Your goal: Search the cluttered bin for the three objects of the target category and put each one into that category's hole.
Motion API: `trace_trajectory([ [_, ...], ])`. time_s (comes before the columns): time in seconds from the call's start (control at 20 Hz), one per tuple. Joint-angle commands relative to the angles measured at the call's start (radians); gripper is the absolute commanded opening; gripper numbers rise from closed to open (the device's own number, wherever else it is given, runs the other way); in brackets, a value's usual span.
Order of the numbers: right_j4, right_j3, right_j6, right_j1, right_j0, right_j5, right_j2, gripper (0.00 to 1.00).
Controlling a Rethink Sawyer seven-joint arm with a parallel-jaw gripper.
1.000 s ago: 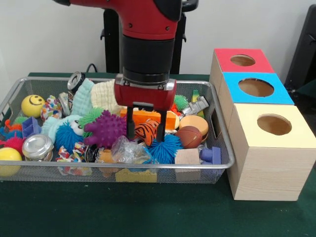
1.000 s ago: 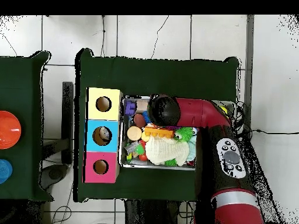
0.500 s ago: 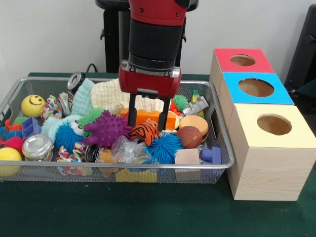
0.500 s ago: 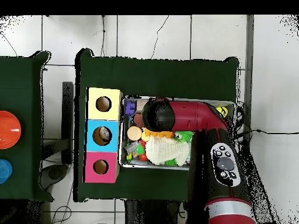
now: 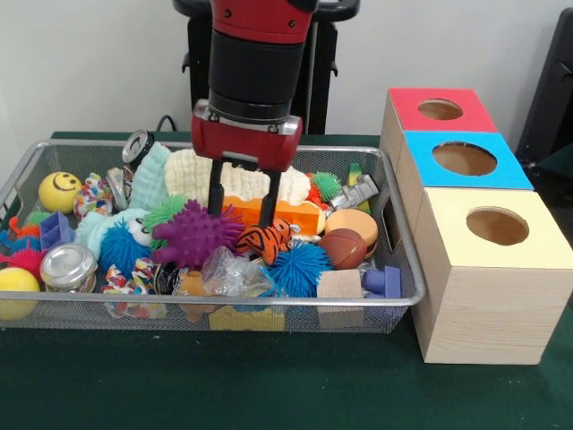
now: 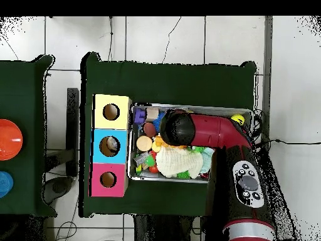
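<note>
Claw (image 5: pixel 240 210) is seen spread and empty, hung above the toys in the wire bin (image 5: pixel 407 260). Target category is not stated. Purple spiky ball (image 5: pixel 192 235) is noted just beside one finger, tiger-striped toy (image 5: pixel 266 238) just below the other. Three holed boxes (image 5: pixel 466 206) are placed beside the bin.

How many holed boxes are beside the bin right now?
3, in a row beside the bin: yellow box nearest the camera, blue box in the middle, red box farthest. Each has one hole on top.
</note>
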Motion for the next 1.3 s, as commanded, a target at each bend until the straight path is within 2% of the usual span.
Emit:
trace_trajectory([
  [0.05, 0.066, 0.085, 0.257, 0.052, -0.004, -0.065, -0.037, 1.0],
  [0.4, 0.129, 0.081, 0.255, 0.072, -0.001, -0.082, -0.036, 1.0],
  [0.75, 0.171, 0.066, 0.271, 0.073, 0.049, -0.055, -0.098, 1.0],
  [1.3, 0.226, 0.032, 0.225, 0.064, 0.086, 0.0, -0.138, 1.0],
])
